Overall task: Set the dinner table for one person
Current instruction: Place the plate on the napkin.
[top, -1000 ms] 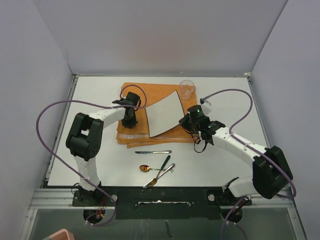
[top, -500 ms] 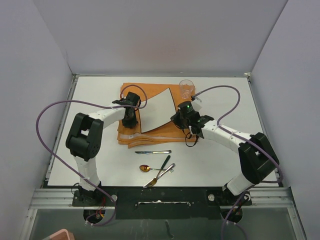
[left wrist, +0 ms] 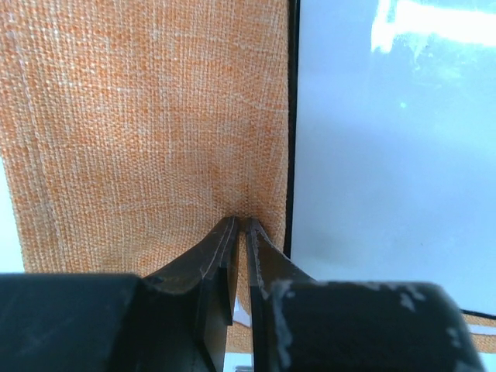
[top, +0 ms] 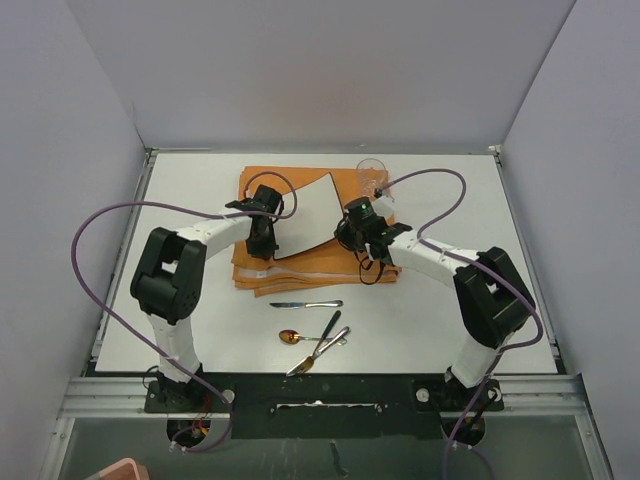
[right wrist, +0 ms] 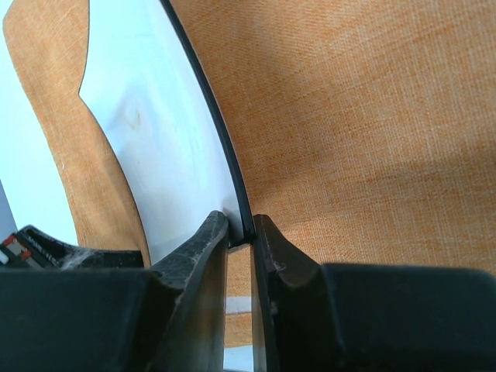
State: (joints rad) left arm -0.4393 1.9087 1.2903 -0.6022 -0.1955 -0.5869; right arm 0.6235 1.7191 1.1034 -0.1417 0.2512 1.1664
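Cutlery (top: 305, 304) on the counter (top: 430, 320) nearside of the cloth (top: 300, 272); on the cloth my left jaws are shut on fabric, my right jaws clamp the plate (top: 308, 218) rim, just hauled toward cloth centre, so plate placement's nearly done.

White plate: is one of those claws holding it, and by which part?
Yes, the right gripper pinches the white plate by its dark rim.

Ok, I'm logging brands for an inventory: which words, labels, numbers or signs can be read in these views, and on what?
None can be read. The orange cloth, the white plate, the glass, the knife and the dinner table show no print, and neither wrist view shows any lettering.
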